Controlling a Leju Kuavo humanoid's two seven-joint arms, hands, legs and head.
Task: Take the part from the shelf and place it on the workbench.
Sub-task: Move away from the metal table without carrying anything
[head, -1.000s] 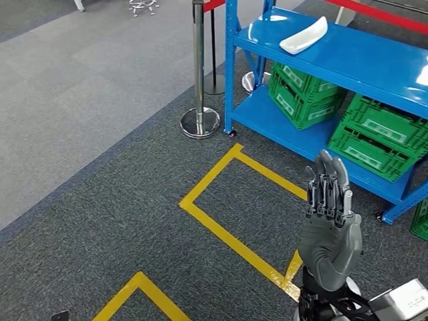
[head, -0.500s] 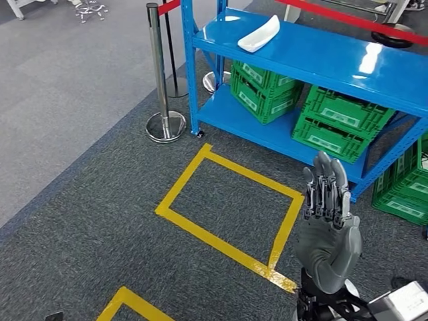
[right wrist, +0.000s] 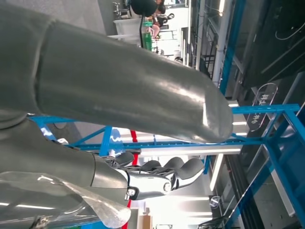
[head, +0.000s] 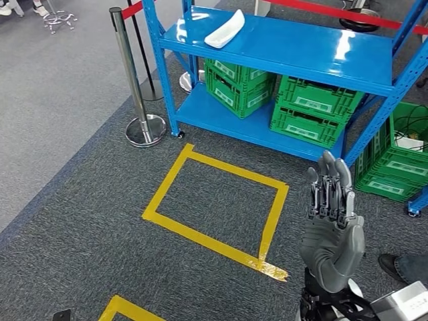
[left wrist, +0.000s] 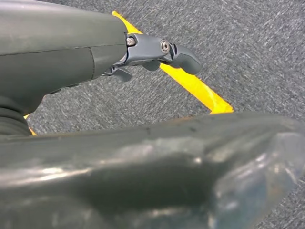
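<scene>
The part [head: 223, 29] is a long white curved piece lying on the top board of the blue shelf [head: 303, 50], near its left end. My right hand [head: 330, 227] is raised in the lower right of the head view, fingers straight up and apart from the shelf, holding nothing. In the right wrist view the right hand's fingers [right wrist: 158, 174] are stretched out with the shelf frame behind them. The left hand [left wrist: 158, 50] hangs over grey carpet and a strip of yellow tape, fingers extended and empty.
Green crates [head: 239, 80] [head: 313, 110] sit on the lower shelf board, another green crate [head: 394, 167] stands right of it. A chrome stanchion [head: 132, 87] with a red belt stands left of the shelf. A yellow tape rectangle [head: 166, 194] marks the carpet. A person's shoe [head: 396, 267] is at the right.
The whole picture has shifted left as the camera turned, bringing more of the shelf and its right crates into view. The right hand keeps the same raised pose.
</scene>
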